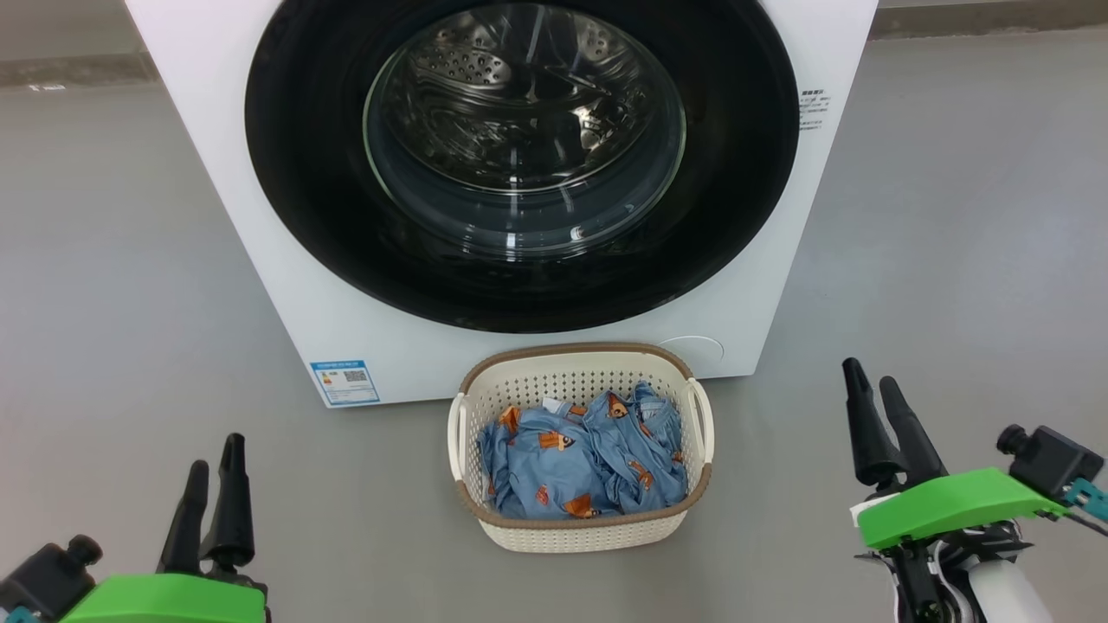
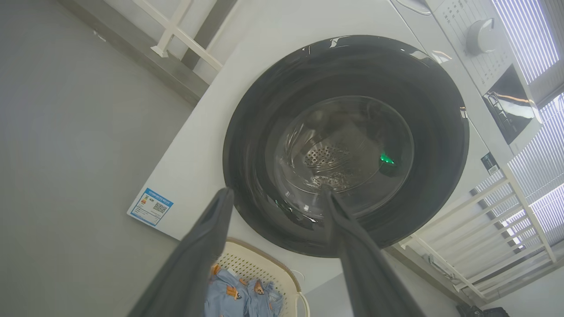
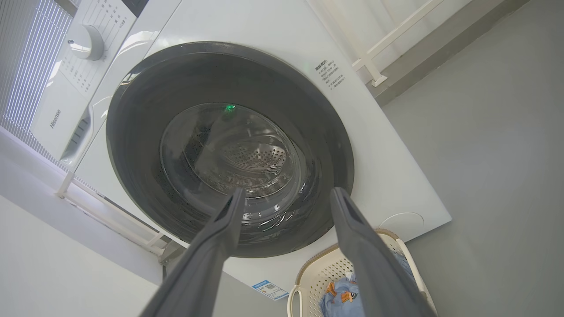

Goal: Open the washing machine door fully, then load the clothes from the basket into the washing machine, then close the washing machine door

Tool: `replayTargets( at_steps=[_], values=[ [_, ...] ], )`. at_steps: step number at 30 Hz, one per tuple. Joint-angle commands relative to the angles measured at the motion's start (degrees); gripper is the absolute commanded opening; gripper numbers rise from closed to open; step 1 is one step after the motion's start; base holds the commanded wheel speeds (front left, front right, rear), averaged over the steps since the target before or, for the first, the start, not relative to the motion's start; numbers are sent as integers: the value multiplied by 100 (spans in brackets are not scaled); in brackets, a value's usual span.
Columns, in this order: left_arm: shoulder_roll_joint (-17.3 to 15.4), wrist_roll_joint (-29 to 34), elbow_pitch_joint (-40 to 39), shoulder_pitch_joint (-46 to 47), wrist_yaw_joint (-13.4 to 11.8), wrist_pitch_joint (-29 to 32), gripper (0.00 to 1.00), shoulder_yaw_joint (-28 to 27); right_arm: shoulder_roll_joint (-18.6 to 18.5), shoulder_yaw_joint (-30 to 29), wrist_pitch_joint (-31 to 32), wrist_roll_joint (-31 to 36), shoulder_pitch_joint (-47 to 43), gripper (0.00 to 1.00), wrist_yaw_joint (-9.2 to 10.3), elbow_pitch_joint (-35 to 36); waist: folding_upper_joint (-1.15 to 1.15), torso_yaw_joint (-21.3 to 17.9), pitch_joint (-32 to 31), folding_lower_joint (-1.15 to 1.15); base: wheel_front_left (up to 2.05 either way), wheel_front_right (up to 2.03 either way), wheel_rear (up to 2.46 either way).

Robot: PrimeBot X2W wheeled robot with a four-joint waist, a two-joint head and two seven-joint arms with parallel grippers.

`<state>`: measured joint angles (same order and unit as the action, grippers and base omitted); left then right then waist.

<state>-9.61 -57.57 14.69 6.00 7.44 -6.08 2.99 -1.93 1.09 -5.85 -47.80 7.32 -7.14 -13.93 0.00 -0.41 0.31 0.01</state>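
1. On the grey floor (image 1: 104,285), the washing machine (image 1: 260,285) stands straight ahead of the robot, its white front towards the head camera.
2. The washing machine door (image 1: 303,173) is shut flat against that front. Its glossy black rim rings a clear glass bowl, and the perforated steel drum (image 1: 485,69) shows through the glass.
3. The basket (image 1: 571,536) sits on the floor just in front of the machine, below the door's lower edge and between the two arms. I cannot tell whether it touches the machine.
4. The clothes (image 1: 580,459) lie crumpled inside the basket, light blue with small orange-brown figures, and sit below its brown rim.
5. A blue label sticker (image 1: 344,382) is on the machine's lower front corner at the robot's left, near the basket.
6. The left gripper (image 1: 216,454) hovers at the lower left of the head view, well apart from basket and door. In the left wrist view its jaws stand apart with nothing between them, pointing at the door's lower part.
7. The right gripper (image 1: 870,374) hovers at the lower right, also clear of the basket. In the right wrist view its jaws are likewise spread and empty.
8. A round control knob (image 2: 482,36) sits on the panel above the door.
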Motion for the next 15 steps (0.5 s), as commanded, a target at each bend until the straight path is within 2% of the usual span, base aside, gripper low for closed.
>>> replayTargets(
  at_steps=[1,15],
  values=[
    [-144,247,-77,330,3,-83,100,-117,-59,112,-102,316,312,100,-22,100,0,-2,-5,0,0,0,0],
    [-218,1134,128,441,3,-319,100,-63,-69,288,-339,1449,499,100,-26,-109,0,-12,0,0,0,0,0]
  ],
)
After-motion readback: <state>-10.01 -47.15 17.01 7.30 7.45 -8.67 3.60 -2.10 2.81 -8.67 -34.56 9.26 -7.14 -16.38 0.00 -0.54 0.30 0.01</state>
